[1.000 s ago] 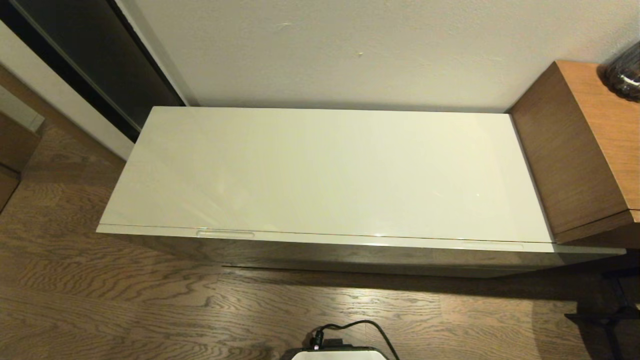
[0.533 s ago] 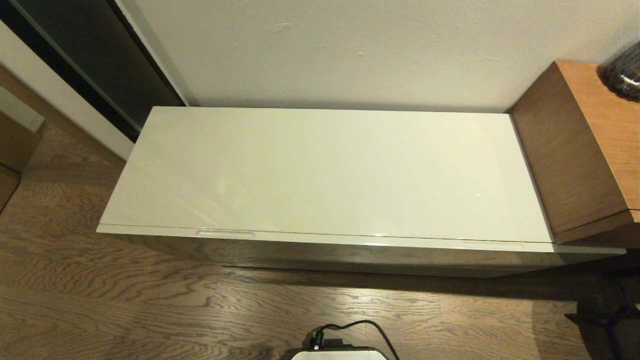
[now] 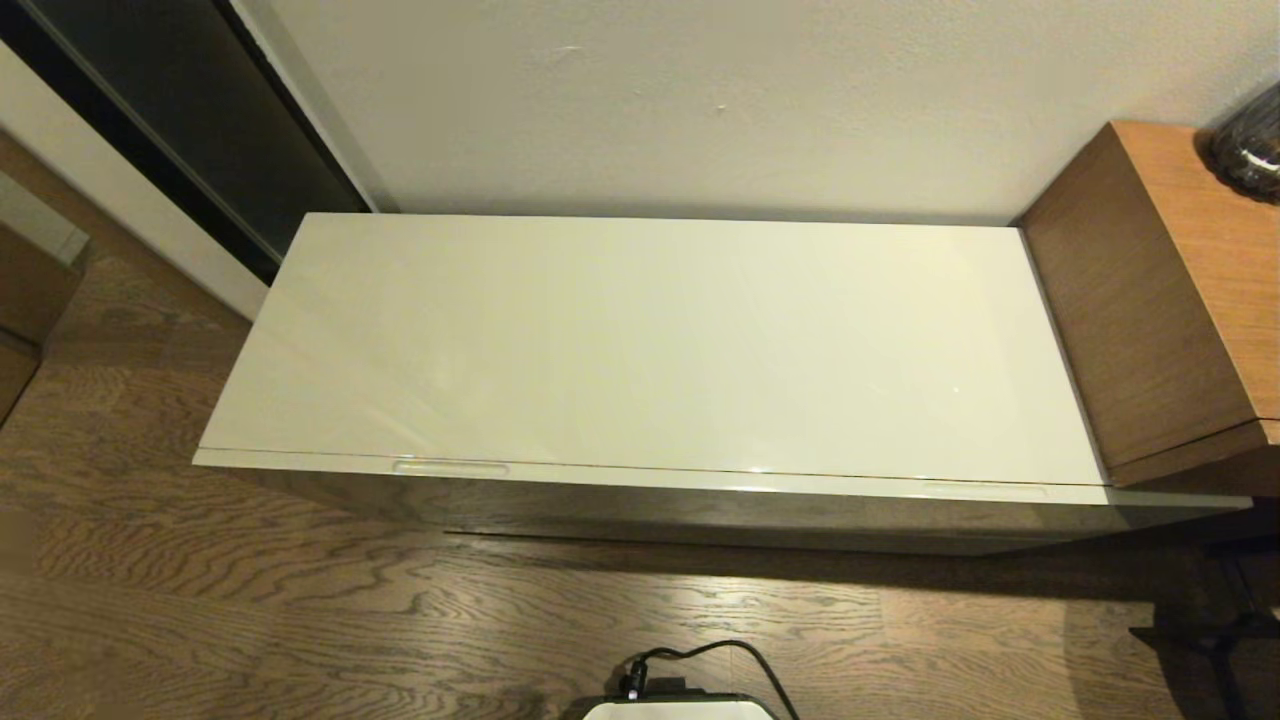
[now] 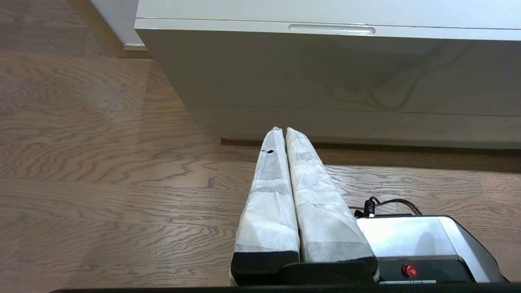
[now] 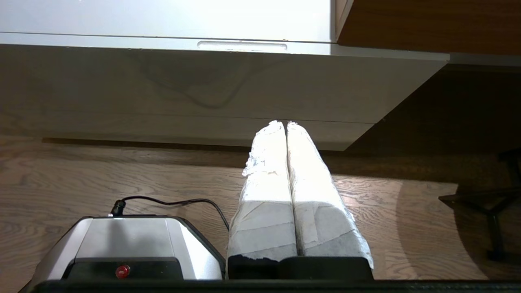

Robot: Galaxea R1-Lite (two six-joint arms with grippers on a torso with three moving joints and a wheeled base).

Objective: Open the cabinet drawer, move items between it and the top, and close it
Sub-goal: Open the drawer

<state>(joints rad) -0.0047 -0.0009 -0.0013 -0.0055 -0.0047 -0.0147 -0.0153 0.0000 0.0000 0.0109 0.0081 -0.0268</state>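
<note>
The cabinet drawer (image 3: 650,478) is pushed in, its cream-white face flush under the top (image 3: 650,340), which is bare. One oblong recess (image 3: 450,468) sits near the left end, and another oblong recess (image 3: 985,490) near the right end. The packet, tape ring and tissue pack are out of view. My left gripper (image 4: 283,129) hangs low over the floor in front of the drawer face (image 4: 325,69), shut with nothing in it. My right gripper (image 5: 284,123) hangs the same way before the right part of the face (image 5: 203,81), shut and empty. Neither arm shows in the head view.
A taller brown wooden unit (image 3: 1170,290) stands against the cabinet's right end, with a dark glass object (image 3: 1250,150) on it. The robot's base (image 3: 680,705) with a black cable sits on the wooden floor (image 3: 300,610). A dark stand (image 3: 1210,640) is at the right.
</note>
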